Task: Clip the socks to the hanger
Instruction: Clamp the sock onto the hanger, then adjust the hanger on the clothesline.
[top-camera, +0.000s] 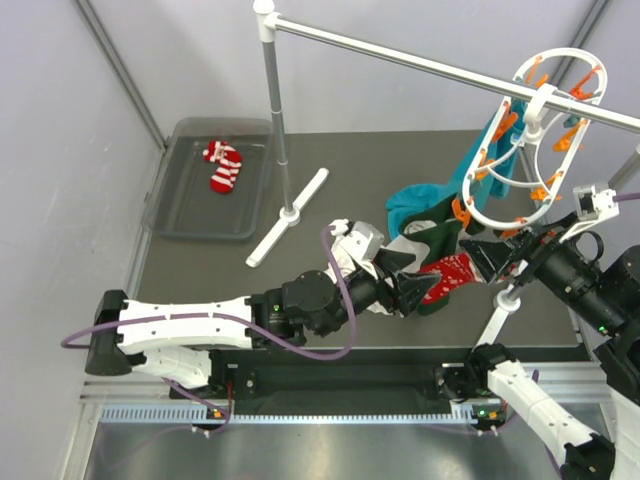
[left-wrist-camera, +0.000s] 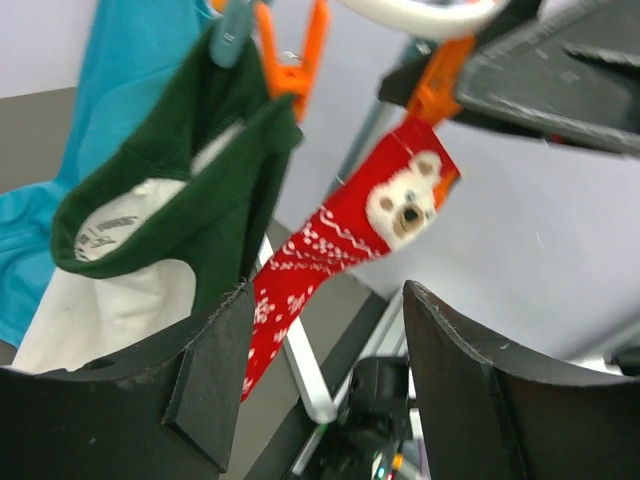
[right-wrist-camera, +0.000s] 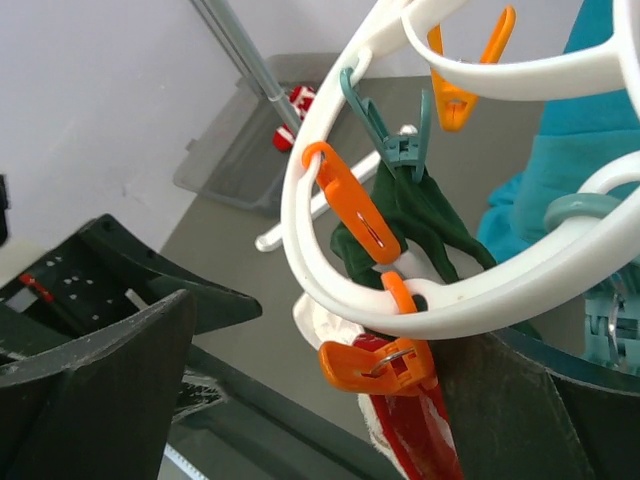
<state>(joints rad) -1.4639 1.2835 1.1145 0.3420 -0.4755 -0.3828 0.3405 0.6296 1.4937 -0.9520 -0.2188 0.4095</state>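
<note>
Snowflake sock (left-wrist-camera: 330, 250) hangs from an orange clip (right-wrist-camera: 378, 365) on the hanger (right-wrist-camera: 297, 235). The left gripper (left-wrist-camera: 325, 295) and right gripper (right-wrist-camera: 330, 320) stand wide, empty. Striped sock (top-camera: 224, 166) lies in the far-left corner tray (top-camera: 180, 215).

Just beyond the black left gripper (top-camera: 410, 279) hangs a red sock (left-wrist-camera: 325, 250) with white snowflake dots and a white bear face, its clip (right-wrist-camera: 385, 365) orange, the hanger (right-wrist-camera: 520, 280) white, with a dark green cloth (left-wrist-camera: 210, 175) and turquoise fabric (left-wrist-camera: 130, 80) to that gripper's left, and a red-and-white striped sock (top-camera: 224, 166) far off on the same side.
</note>
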